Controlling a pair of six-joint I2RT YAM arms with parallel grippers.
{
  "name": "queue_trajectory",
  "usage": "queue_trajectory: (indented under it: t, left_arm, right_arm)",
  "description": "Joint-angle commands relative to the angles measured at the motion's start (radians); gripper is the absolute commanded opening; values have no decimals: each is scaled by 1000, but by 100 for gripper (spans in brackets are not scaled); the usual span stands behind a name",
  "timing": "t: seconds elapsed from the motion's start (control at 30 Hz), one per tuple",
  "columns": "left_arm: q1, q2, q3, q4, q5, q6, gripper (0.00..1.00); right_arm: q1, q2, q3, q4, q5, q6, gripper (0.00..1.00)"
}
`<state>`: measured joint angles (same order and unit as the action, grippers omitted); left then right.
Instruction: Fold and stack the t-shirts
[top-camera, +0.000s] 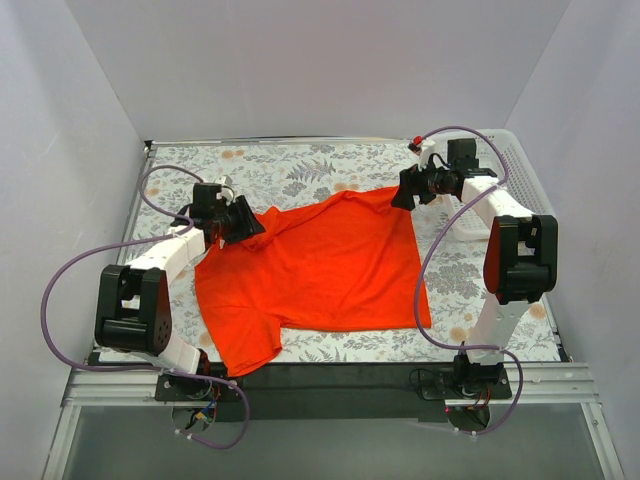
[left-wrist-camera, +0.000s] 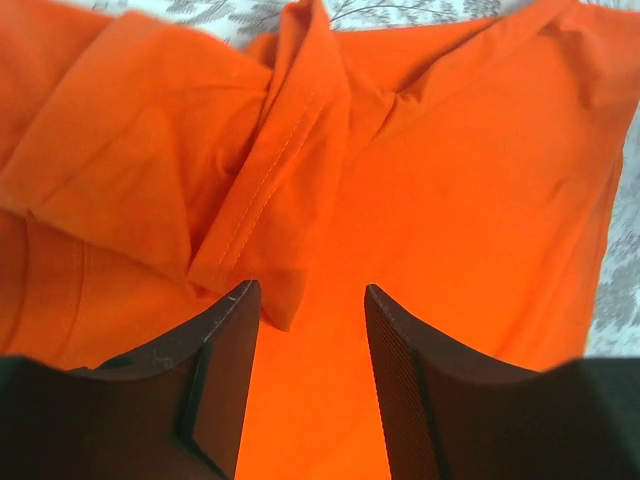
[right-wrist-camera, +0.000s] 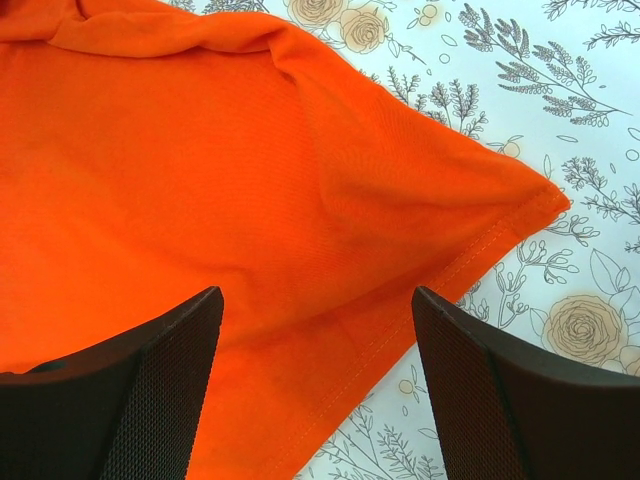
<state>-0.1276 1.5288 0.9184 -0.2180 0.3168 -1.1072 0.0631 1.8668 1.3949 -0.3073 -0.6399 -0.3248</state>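
Observation:
One orange-red t-shirt (top-camera: 320, 270) lies spread on the floral tablecloth, with one sleeve hanging toward the near edge. My left gripper (top-camera: 243, 225) is at the shirt's far left part. In the left wrist view it (left-wrist-camera: 310, 290) is open just above the cloth (left-wrist-camera: 470, 180), and a bunched fold with a stitched hem (left-wrist-camera: 270, 190) ends beside the left fingertip. My right gripper (top-camera: 403, 193) is at the shirt's far right corner. In the right wrist view it (right-wrist-camera: 318, 292) is open over the hemmed edge (right-wrist-camera: 420, 300), nothing between its fingers, and the corner (right-wrist-camera: 550, 200) lies flat.
A white mesh basket (top-camera: 518, 158) stands at the back right, behind the right arm. The floral tablecloth (top-camera: 300, 170) shows bare along the back and at the right (right-wrist-camera: 580, 120). White walls close in the left, back and right. Purple cables loop from both arms.

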Motion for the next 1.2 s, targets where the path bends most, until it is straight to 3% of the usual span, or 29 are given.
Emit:
queue_trajectory:
  t: [0.0,0.23,0.5,1.17]
  left_arm:
    - [-4,-27,-10,-58,-99,-199,42]
    - [-4,-27,-35,-90,-258,-406,37]
    - [-4,7,-35,-61,-257,-565,32]
    - [-4,88,-6,-84,-277,-660,27]
  right_arm:
    - [-2,-9,16,-9,-26,-2,69]
    - [-2,-4,13,-10,-30,-2,69]
    - [-5,-4,10,-12,-38,-3,69]
    - [-20,-1,7,-10,-49,-5,69]
